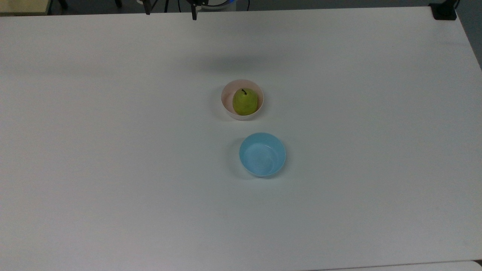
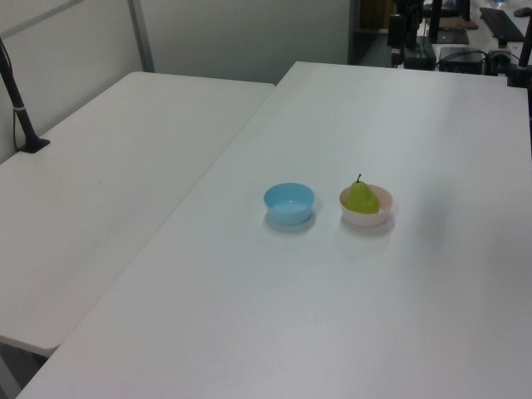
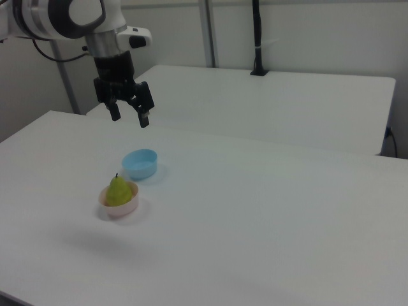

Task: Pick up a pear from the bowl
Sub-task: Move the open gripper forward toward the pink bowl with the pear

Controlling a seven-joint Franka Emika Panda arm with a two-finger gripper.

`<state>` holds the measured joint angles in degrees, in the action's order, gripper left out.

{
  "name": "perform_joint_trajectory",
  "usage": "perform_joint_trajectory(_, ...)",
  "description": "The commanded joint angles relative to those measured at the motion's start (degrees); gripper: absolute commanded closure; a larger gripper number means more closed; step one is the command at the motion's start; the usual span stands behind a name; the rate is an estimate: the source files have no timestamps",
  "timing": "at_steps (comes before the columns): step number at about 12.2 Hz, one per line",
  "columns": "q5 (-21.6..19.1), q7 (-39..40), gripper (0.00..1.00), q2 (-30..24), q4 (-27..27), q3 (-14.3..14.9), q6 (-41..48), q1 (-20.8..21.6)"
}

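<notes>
We see the pear (image 1: 245,102) sitting in the bowl (image 1: 228,101) mid-frame on the bench (image 1: 113,150); upper left in the right view, our pincer (image 3: 128,115) hangs open, holding nothing.

Room light is even and diffuse, coming from overhead; no hard glare anywhere on the white table (image 1: 113,150). Top view has a cool bluish-grey cast and reads slightly dim, with a broad soft shadow on the tabletop beyond the bowl (image 1: 242,99). Both bowls throw faint, soft-edged shadows; the blue bowl (image 1: 262,154) has its shadow on the top view's left side. A mild sheen shows inside the blue bowl. Left view is brighter and washed, with a pale smudge of shadow right of the bowl. Right view shows a faint shadow patch on the table near the bowl; the gripper (image 3: 127,115) is dark and fairly crisp. Fine grain throughout.
</notes>
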<state>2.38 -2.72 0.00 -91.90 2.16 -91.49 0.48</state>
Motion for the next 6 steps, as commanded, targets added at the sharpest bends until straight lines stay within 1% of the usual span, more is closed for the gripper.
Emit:
perform_joint_trajectory(1,-0.36,1.14,0.00,-0.26,0.05,0.22,1.32,0.40)
perform_joint_trajectory(6,-0.10,1.14,0.00,-0.09,0.05,0.22,0.97,0.49)
